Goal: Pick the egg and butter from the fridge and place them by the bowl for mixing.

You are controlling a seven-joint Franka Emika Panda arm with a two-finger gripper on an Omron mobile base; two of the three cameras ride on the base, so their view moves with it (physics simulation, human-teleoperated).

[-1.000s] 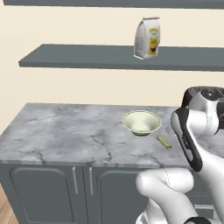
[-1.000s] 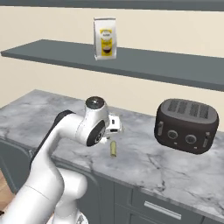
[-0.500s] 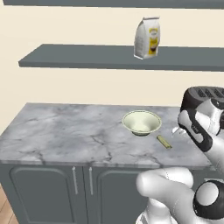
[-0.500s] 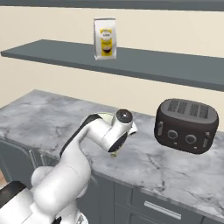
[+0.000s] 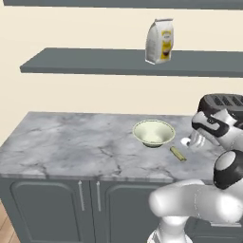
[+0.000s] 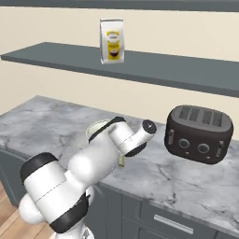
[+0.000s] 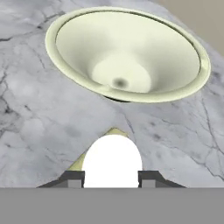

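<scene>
The end effector (image 7: 112,177) is closed on the egg (image 7: 112,161), a white rounded shape pinched between its two dark fingertips (image 7: 72,178). Just behind the egg a sliver of the pale yellow butter (image 7: 114,131) lies on the counter (image 7: 39,113), and beyond it the cream-white bowl (image 7: 127,52) stands upright with nothing in it. In the left base view the butter (image 5: 178,153) lies on the grey marble just right of the bowl (image 5: 153,133), apart from it. Farther right sits a dark toaster (image 6: 198,134). A flour bag (image 5: 159,41) stands on the grey wall shelf (image 5: 85,61) above.
</scene>
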